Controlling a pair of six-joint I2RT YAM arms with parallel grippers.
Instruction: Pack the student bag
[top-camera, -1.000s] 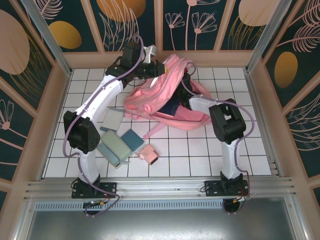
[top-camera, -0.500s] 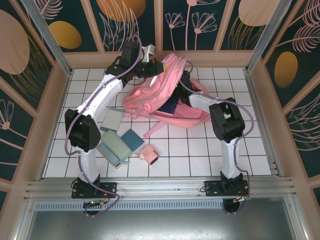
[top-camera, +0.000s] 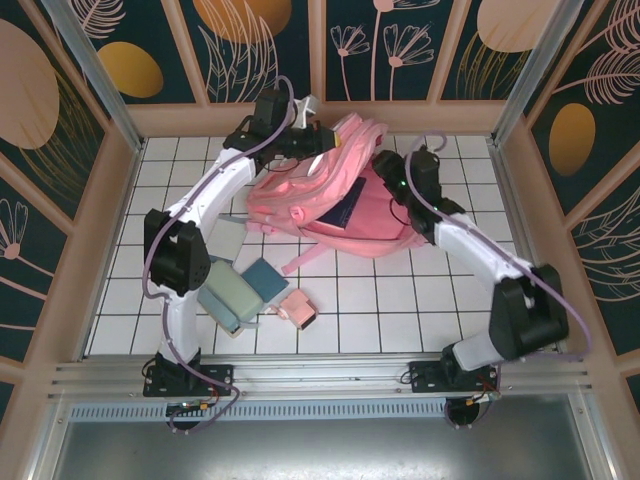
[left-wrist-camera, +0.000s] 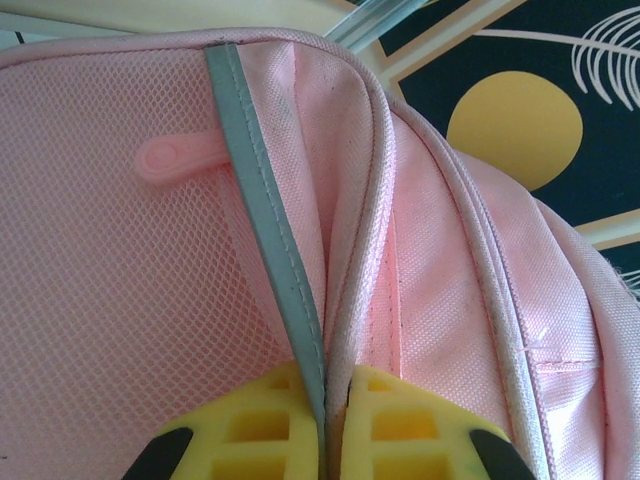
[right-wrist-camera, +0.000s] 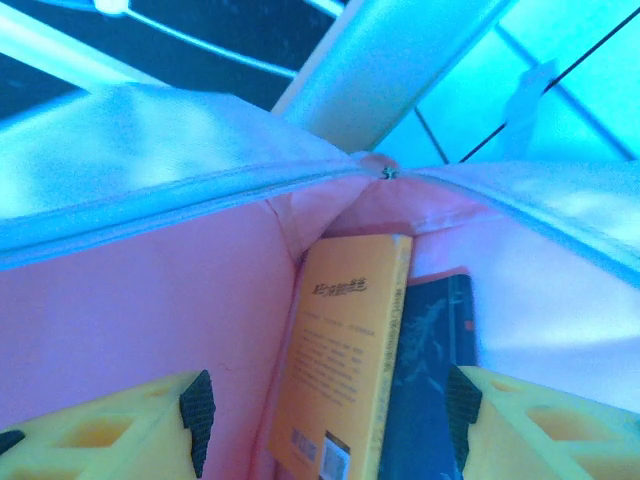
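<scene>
Near left of the tabletop (top-camera: 400, 290): five loose items, unpacked. A small pink pouch (top-camera: 298, 308) lies nearest. A sage-green case (top-camera: 224, 297) sits to its left, touching a teal block (top-camera: 265, 279). A grey-blue flat piece (top-camera: 227, 238) lies just beyond them. Judgement: these are the stock waiting to go in, grouped beside the left arm's base.

Mid to far centre: the student bag (top-camera: 300, 195) lies slumped on the tiles, its mouth facing right and a strap (top-camera: 305, 258) trailing toward the near side.

Right pincer (right-wrist-camera: 328, 415): jaws wide, nothing between the pads (right-wrist-camera: 197, 418). It is aimed into the bag's mouth. Inside, a yellow-orange book (right-wrist-camera: 345, 370) leans against a dark book (right-wrist-camera: 430, 350), both tucked toward the zip end (right-wrist-camera: 388, 172). Judgement: the jaws read as parted after a drop, so the arm is free for the next item.

Far edge of the bag: left pincer (left-wrist-camera: 325, 400) is clamped shut on the bag's rim, pinching the seam where the grey reflective strip (left-wrist-camera: 250, 170) runs beside the mesh pocket (left-wrist-camera: 100, 300). A pink zip pull (left-wrist-camera: 180, 157) lies flat on the mesh. Judgement: this grip lifts the upper lip so the opening stays gaping; if released, the soft fabric would probably sag over the books.

Progress estimate: partly packed.
</scene>
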